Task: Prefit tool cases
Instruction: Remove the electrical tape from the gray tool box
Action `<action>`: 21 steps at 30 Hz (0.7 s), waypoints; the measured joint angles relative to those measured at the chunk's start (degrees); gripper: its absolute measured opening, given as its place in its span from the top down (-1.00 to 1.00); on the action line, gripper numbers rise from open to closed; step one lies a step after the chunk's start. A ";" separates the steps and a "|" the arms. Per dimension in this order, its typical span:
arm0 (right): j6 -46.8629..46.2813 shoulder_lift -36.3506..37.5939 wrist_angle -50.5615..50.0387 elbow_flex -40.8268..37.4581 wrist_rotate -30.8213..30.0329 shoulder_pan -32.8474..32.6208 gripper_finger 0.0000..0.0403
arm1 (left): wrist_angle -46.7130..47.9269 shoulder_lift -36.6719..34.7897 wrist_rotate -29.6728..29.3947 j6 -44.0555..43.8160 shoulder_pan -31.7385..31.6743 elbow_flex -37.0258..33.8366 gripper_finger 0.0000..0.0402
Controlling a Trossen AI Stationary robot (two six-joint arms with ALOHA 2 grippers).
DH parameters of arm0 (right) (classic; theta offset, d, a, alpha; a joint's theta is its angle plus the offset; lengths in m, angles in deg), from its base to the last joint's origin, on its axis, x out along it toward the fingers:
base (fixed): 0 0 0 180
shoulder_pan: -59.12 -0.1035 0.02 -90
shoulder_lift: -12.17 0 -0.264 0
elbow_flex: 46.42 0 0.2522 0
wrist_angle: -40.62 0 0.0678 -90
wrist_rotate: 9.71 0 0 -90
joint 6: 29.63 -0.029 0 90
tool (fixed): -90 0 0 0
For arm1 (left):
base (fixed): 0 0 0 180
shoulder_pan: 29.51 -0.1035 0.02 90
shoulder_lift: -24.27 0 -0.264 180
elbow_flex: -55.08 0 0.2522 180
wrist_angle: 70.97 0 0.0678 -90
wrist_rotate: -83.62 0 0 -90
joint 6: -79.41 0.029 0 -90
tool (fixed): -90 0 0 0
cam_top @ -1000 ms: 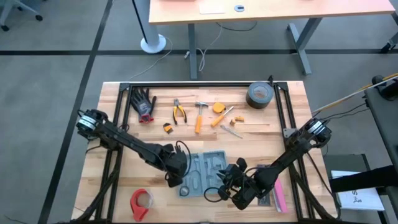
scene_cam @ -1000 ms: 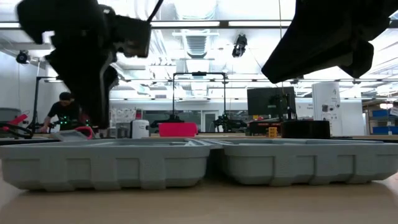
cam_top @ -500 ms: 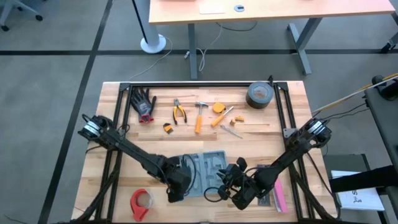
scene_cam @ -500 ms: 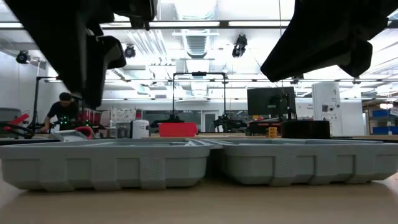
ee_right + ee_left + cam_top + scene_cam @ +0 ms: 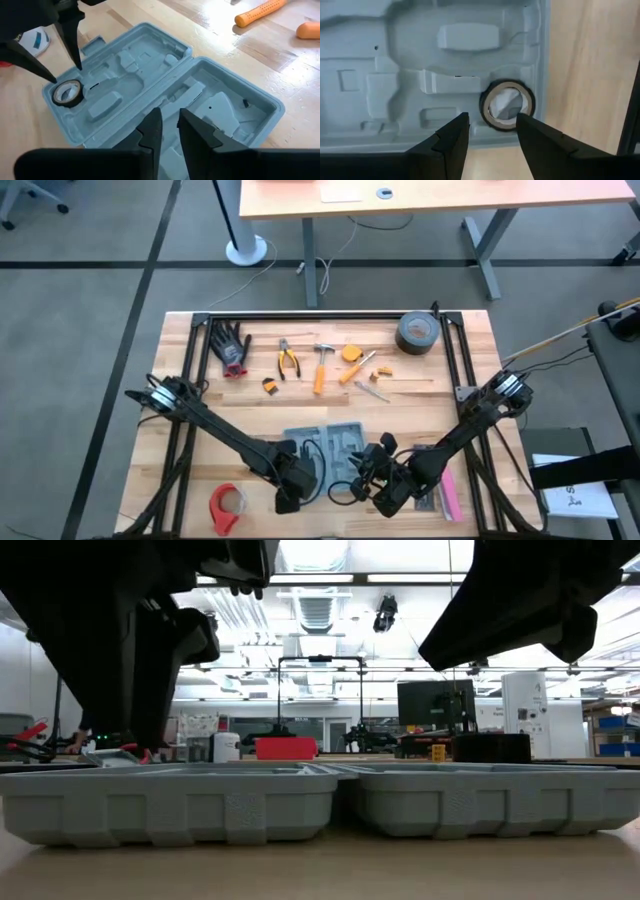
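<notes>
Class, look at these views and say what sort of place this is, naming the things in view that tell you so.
Probably a robotics lab or workshop. A wooden worktable holds hand tools such as a hammer and pliers. An open tool case lies between two robot arms. Behind the table the low view shows ceiling strip lights and equipment benches.

On the table point(image 5: 470, 380): 1 open tool case point(image 5: 335, 452) with 2 moulded halves, 1 small tape ring point(image 5: 66, 93) in it, 1 black glove point(image 5: 231, 345), 1 pair of pliers point(image 5: 289, 360), 1 orange-handled hammer point(image 5: 321, 367), 1 grey tape roll point(image 5: 417, 332), 1 red tape dispenser point(image 5: 226, 504), 1 pink bar point(image 5: 450, 494), and 2 claws: left claw point(image 5: 490, 131), right claw point(image 5: 170, 122).
</notes>
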 joint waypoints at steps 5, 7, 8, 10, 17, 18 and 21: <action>0.04 0.00 -0.01 0.00 -0.04 0.00 0.78 | -0.06 0.02 -0.07 -0.07 0.00 -0.02 0.13; 0.00 0.00 0.00 0.00 -0.07 0.00 0.77 | -0.14 0.02 -0.10 -0.28 0.00 -0.03 0.11; 0.00 0.00 0.00 0.00 -0.07 0.00 0.76 | -0.13 0.02 -0.11 -0.60 0.00 -0.04 0.10; -0.03 0.00 0.00 0.00 -0.06 0.00 0.74 | -0.16 0.02 -0.16 -1.45 0.00 -0.04 0.09; -0.05 0.00 0.03 0.00 -0.09 0.00 0.69 | -0.18 0.04 -0.31 -5.94 0.00 -0.11 0.12; -0.06 0.00 0.03 0.00 -0.09 0.00 0.70 | -0.18 0.04 -0.31 -6.23 0.00 -0.11 0.12; -0.04 0.00 0.05 0.00 -0.11 0.00 0.73 | -0.18 0.04 -0.31 -7.09 0.00 -0.11 0.13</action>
